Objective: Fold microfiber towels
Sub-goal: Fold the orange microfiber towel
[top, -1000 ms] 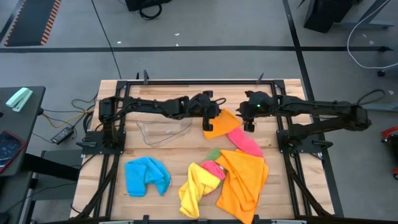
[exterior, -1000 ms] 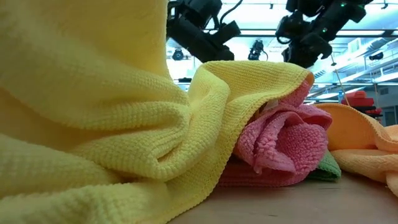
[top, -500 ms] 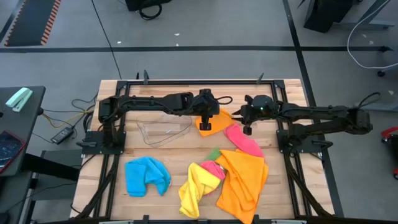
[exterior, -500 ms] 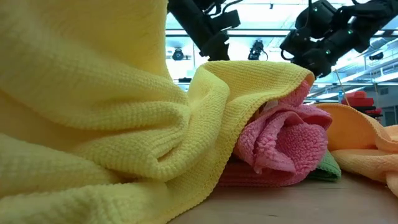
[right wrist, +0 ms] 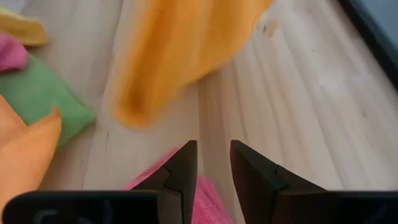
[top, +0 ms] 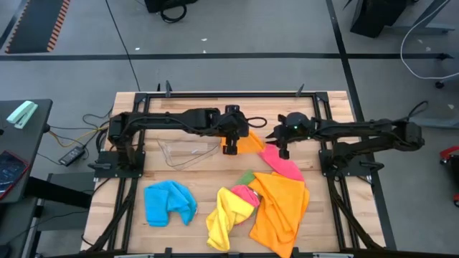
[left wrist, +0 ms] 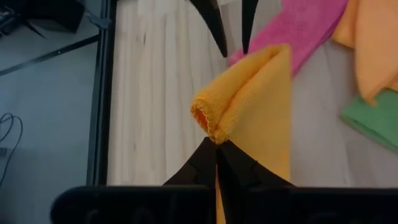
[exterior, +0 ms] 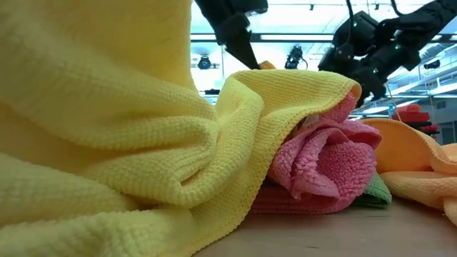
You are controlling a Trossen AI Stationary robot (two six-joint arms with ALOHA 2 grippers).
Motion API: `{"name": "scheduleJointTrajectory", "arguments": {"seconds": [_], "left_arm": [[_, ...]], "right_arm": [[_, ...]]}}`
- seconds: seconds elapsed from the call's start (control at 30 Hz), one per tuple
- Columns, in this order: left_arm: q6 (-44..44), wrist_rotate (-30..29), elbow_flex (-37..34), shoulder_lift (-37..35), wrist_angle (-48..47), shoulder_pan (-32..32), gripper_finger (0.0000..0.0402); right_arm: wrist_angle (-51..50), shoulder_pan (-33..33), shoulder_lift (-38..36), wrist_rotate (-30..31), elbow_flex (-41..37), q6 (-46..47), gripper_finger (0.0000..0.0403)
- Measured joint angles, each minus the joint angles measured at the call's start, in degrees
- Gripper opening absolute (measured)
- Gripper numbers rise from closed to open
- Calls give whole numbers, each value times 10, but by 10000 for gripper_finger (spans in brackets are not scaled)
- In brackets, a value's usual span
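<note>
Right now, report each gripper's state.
Left gripper: shut on the orange towel.
Right gripper: open, holding nothing, above the pink towel.

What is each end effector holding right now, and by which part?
Left end effector pinches the small orange towel at a bunched edge; right end effector holds nothing.

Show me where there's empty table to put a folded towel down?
Bare wood shows between the blue towel and the clear tub, and along the table's far edge behind both arms. It's crowded on the right, where the yellow towel, pink towel and big orange towel pile up.
</note>
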Motion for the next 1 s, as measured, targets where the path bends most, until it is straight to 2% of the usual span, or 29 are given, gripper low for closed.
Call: {"name": "scheduleJointTrajectory", "arguments": {"seconds": [0.13, 0.23, 0.43, 0.53, 0.73, 0.8, 0.9, 1.0], "left_arm": [[-12, 0, 0, -15, -4, -4, 9], [-13, 0, 0, -23, -1, -4, 16], [-12, -3, 0, -23, 1, -3, 7], [-12, -30, 4, -26, -4, -3, 8], [-30, -42, 42, -34, 0, -3, 12], [-36, -42, 48, -34, 4, -3, 7], [-45, -42, 49, -34, 6, -3, 9], [-57, -44, 49, -33, 2, -3, 15]], "right_arm": [[28, -1, 25, -6, -1, -6, 105], [70, 0, 41, -38, -1, -16, 115], [94, 6, 40, -52, 0, -26, 192], [87, 8, 21, -52, 0, -21, 225], [97, 34, 12, -46, 0, 0, 243], [112, 50, 15, -23, 0, 10, 242], [127, 75, 7, 63, 0, 17, 240], [124, 90, -11, 84, 0, 11, 240]]}}
